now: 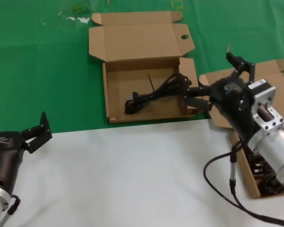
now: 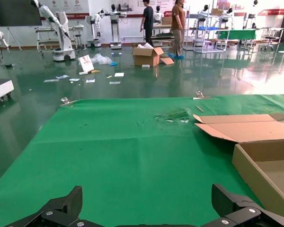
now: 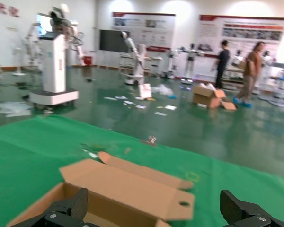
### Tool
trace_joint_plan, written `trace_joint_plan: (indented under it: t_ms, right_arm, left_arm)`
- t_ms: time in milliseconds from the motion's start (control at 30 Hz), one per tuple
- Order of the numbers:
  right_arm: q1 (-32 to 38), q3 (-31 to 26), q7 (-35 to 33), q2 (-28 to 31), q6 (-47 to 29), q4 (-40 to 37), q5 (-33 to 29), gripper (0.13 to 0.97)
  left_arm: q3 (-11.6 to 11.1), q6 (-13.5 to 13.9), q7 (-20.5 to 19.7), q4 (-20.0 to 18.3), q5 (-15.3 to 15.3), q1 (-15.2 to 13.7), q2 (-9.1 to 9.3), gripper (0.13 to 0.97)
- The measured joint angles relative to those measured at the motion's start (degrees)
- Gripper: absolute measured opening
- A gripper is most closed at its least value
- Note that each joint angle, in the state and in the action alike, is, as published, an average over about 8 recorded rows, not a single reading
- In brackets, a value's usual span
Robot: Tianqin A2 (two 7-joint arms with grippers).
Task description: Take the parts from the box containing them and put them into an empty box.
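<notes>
The right gripper (image 1: 217,78) hangs over the near right corner of the holed-flap box (image 1: 114,80), its jaws spread wide and holding nothing. One black power cord (image 1: 156,94) lies on the floor of that box, just beyond the jaws and to their left, coiled loosely with its plug end toward the box's near left. It is close to the lower finger but not touching it, as far as I can see.

Directly under and behind the right arm sits the plain-lidded box (image 1: 253,182), mostly covered by the arm; dark cords (image 1: 262,172) show inside it, beneath the wrist.

The holed-flap box stands with its lid (image 1: 139,40) thrown back flat, so the tray is open from above. Its near wall runs right along the line where the green cloth (image 1: 42,71) meets the bare white desk (image 1: 123,179). Between the two boxes there is only a narrow strip, filled by the gripper.

The left gripper (image 1: 37,132) rests far off at the desk's near left, jaws spread and empty, with wide open cloth ahead of it.
</notes>
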Motion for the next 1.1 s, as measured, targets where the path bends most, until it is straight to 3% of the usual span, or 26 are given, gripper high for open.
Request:
trace_joint_plan:
  t_ms: [567, 1100]
  right_arm:
    - [-9.34, 4.41, -3.33, -2.81, 10.48, 0.73, 6.4, 0.966]
    - [-10.17, 4.79, -3.62, -3.06, 11.4, 0.79, 6.97, 0.966]
  left_arm:
    - [0.0, 0.0, -0.01, 0.0, 0.0, 0.0, 0.0, 0.966]
    - [0.0, 0.0, -0.01, 0.0, 0.0, 0.0, 0.0, 0.966]
